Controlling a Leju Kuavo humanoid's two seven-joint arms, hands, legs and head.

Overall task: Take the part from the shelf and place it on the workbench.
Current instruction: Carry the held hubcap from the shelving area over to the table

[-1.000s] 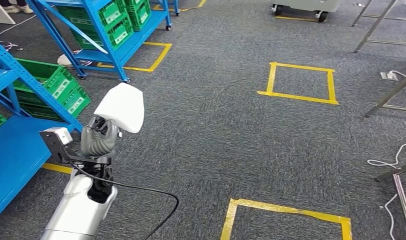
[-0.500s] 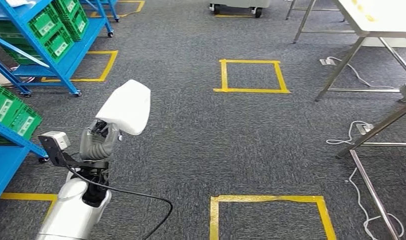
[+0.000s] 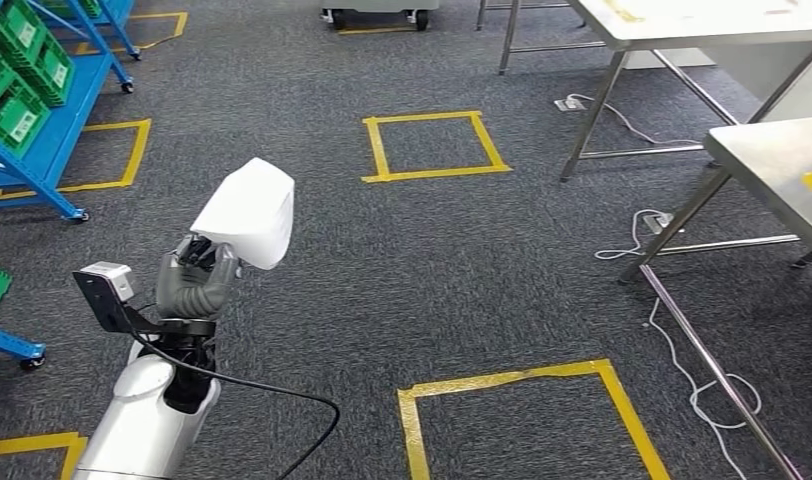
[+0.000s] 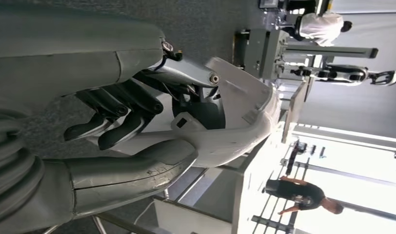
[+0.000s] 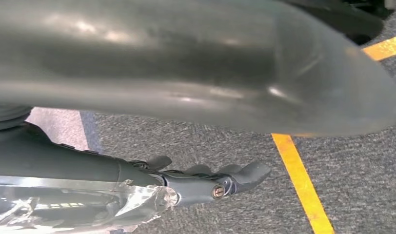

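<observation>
A: White plastic, the part [image 3: 244,212]: where is it?

B: Clamped in the left hand [image 3: 194,282], fingers closed on its lower end, long axis rising up and right.

A: And the workbench [image 3: 772,170]?

B: Far right, well apart. The right hand [image 5: 206,183] hangs with fingers loosely apart, holding nothing.

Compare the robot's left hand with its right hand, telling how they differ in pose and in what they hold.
The left hand is raised in front of the robot and grips the white part; the right hand holds nothing. The left hand's fingers curl round the part, while the right hand's lie straighter, over the grey carpet near a yellow tape line. Both have dark fingers.
</observation>
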